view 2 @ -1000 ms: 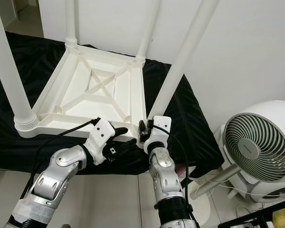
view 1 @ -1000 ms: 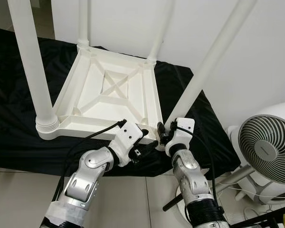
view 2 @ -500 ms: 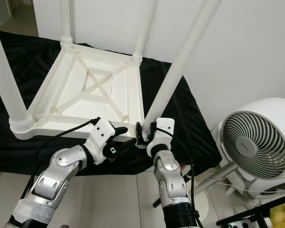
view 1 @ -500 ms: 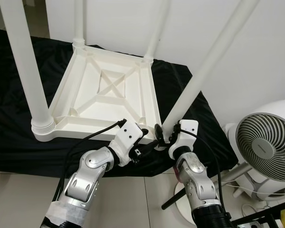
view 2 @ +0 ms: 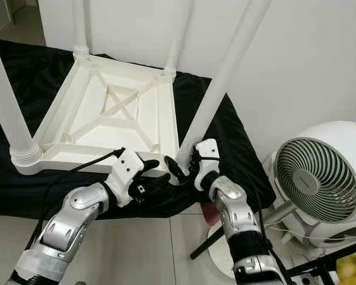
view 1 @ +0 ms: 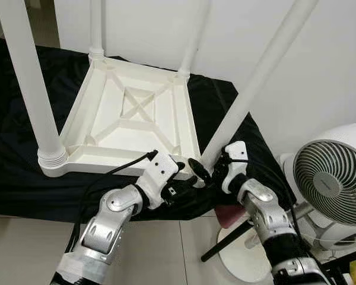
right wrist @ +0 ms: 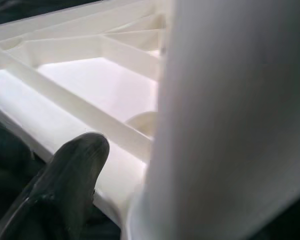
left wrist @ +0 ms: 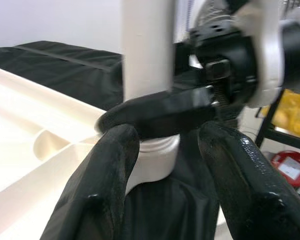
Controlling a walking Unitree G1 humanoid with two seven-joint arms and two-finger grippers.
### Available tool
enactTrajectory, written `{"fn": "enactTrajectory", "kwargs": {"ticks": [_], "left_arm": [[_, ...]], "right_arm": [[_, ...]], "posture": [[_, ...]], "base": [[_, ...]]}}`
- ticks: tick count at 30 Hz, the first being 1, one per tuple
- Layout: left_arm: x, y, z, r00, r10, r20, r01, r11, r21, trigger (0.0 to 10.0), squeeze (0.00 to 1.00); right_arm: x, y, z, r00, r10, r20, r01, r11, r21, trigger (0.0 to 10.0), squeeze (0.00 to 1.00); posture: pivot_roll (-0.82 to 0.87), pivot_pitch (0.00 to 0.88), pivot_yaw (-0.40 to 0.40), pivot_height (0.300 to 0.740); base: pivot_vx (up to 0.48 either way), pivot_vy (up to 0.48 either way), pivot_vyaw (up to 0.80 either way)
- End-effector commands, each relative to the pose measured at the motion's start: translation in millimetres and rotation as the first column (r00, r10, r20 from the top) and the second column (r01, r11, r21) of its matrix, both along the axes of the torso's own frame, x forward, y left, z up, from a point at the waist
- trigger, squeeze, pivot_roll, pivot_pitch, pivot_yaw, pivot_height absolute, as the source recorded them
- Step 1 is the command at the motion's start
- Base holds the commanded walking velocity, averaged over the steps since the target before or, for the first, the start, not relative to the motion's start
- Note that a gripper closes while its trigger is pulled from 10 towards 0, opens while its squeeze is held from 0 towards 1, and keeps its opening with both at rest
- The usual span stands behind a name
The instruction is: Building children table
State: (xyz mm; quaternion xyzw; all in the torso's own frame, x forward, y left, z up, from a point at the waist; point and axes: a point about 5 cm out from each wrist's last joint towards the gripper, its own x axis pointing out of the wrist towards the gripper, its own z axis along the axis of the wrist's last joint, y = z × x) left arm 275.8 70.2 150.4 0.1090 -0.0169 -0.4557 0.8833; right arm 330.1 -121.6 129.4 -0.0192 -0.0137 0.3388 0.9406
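Head views: table top (view 1: pixel 136 113) lies upside down on the black cloth (view 1: pixel 12 119); our right gripper (view 1: pixel 203 169) is open at the near-right leg's base. We should twist it square.

Left wrist: left gripper (left wrist: pixel 162 165) spread wide by the socket.

Right wrist: thread seating hidden.

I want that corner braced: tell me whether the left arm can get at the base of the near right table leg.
Probably yes: the left gripper is already beside that table leg at its base, fingers open, though the right gripper crowds the same spot.
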Motion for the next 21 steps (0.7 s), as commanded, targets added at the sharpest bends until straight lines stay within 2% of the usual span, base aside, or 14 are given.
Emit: {"fn": "enactTrajectory", "kwargs": {"ticks": [1,2,3,4,6,15,19,20,21], "left_arm": [[-4.3,-6.4,0,1.000,-0.030,-0.005,0.030,1.000,-0.001,10.0,0.00],[-5.1,-6.5,0,0.999,-0.036,-0.007,0.036,0.999,0.000,10.0,0.00],[-6.0,-6.5,1,0.999,-0.041,-0.008,0.041,0.999,0.002,10.0,0.00],[-6.0,-6.5,1,0.999,-0.041,-0.008,0.041,0.999,0.002,10.0,0.00],[-7.0,-6.3,0,0.999,-0.046,-0.010,0.046,0.999,0.006,10.0,0.00],[-8.5,-5.0,-1,0.999,-0.040,-0.014,0.040,0.999,0.008,10.0,0.00],[-11.6,-6.0,-2,0.999,-0.044,-0.026,0.044,0.999,0.007,10.0,0.00],[-12.0,-5.6,-3,0.999,-0.044,-0.028,0.044,0.999,0.008,10.0,0.00],[-12.2,-5.4,-3,0.999,-0.044,-0.029,0.044,0.999,0.009,10.0,0.00]], "right_arm": [[1.8,-4.0,-2,1.000,0.017,0.000,-0.017,0.999,-0.032,10.0,0.00],[3.5,-2.3,-3,0.999,0.040,-0.012,-0.041,0.999,-0.033,9.1,0.00],[4.4,0.0,-5,0.997,0.070,-0.021,-0.071,0.997,-0.042,3.6,0.00],[4.4,0.0,-5,0.997,0.070,-0.021,-0.071,0.997,-0.042,3.6,0.00],[6.1,1.7,-10,0.993,0.112,-0.038,-0.115,0.991,-0.069,0.0,0.00],[6.3,-2.6,-19,0.991,0.123,-0.052,-0.127,0.988,-0.086,0.0,0.00],[4.6,-10.9,-23,0.993,0.098,-0.064,-0.102,0.993,-0.063,0.0,0.00],[5.3,-13.1,-23,0.995,0.076,-0.058,-0.079,0.995,-0.065,4.0,0.00],[5.8,-14.4,-22,0.997,0.060,-0.052,-0.063,0.996,-0.068,4.0,0.00]], "posture": [[0.13,0.000,-0.212,0.740],[0.14,0.000,-0.213,0.740],[0.14,0.000,-0.213,0.740],[0.14,0.000,-0.213,0.740],[0.15,0.000,-0.217,0.740],[0.15,0.000,-0.222,0.740],[0.14,0.000,-0.218,0.740],[0.14,0.000,-0.215,0.740],[0.14,0.000,-0.215,0.740]], "base": [[0.000,0.000,0.00],[0.000,0.000,0.00],[0.000,0.000,0.00],[0.000,0.000,0.00],[0.000,0.000,0.00],[0.000,0.000,0.00],[0.000,0.000,0.00],[0.000,0.000,0.00],[0.000,0.000,0.00]]}}
